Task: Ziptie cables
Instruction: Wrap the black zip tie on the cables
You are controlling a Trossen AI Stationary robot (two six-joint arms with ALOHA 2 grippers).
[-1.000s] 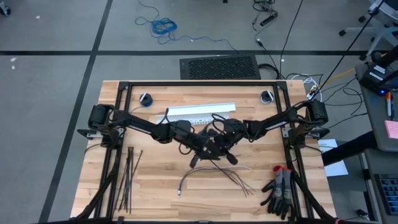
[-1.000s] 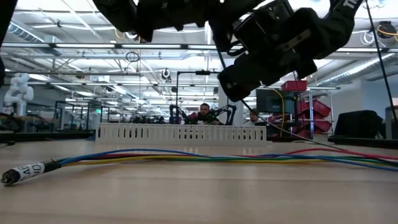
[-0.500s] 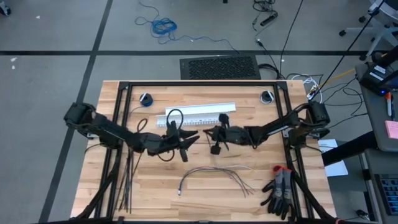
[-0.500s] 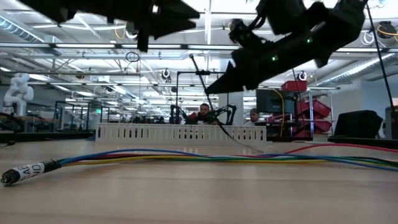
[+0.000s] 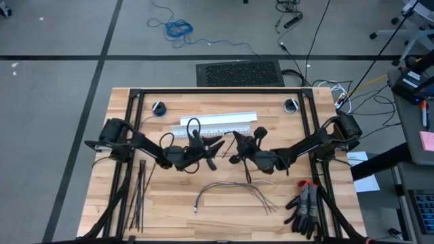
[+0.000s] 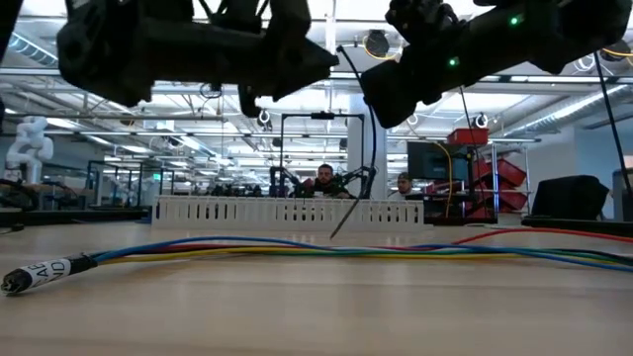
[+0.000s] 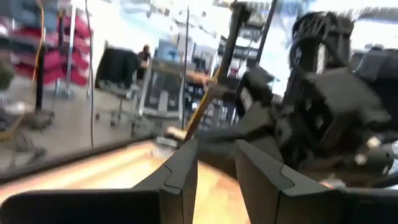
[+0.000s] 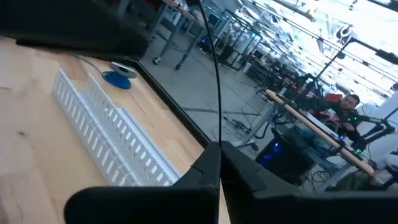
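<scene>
The cables (image 5: 234,190) lie loose on the wooden table near its front edge; the low view shows them as coloured wires (image 6: 346,247) with a labelled connector tip (image 6: 40,272). Several spare zipties (image 5: 139,196) lie at the front left. Above the table's middle my two grippers face each other, both about level. My left gripper (image 5: 215,146) (image 7: 214,155) is open with nothing between its fingers. My right gripper (image 5: 234,145) (image 8: 219,152) is shut on one ziptie (image 6: 374,148). My right gripper pinches one thin black ziptie (image 8: 218,134) between its two shut fingers, which lie about level and point toward the table's left. The strip runs out past the fingertips. In the low view it hangs down, its lower end (image 6: 334,233) close to the table near the white channel.
A white slotted channel (image 5: 217,122) (image 8: 112,137) lies across the table just beyond the grippers. Black and red gloves (image 5: 305,207) sit at the front right corner. Two small round things (image 5: 158,107) (image 5: 291,105) rest near the far edge. People sit in the room behind.
Both grippers have drawn apart from a tight cluster over the table's middle and tipped up from pointing down to about level, facing each other. The right gripper has rolled with the ziptie, which now hangs steeper. The cables have stayed where they were.
</scene>
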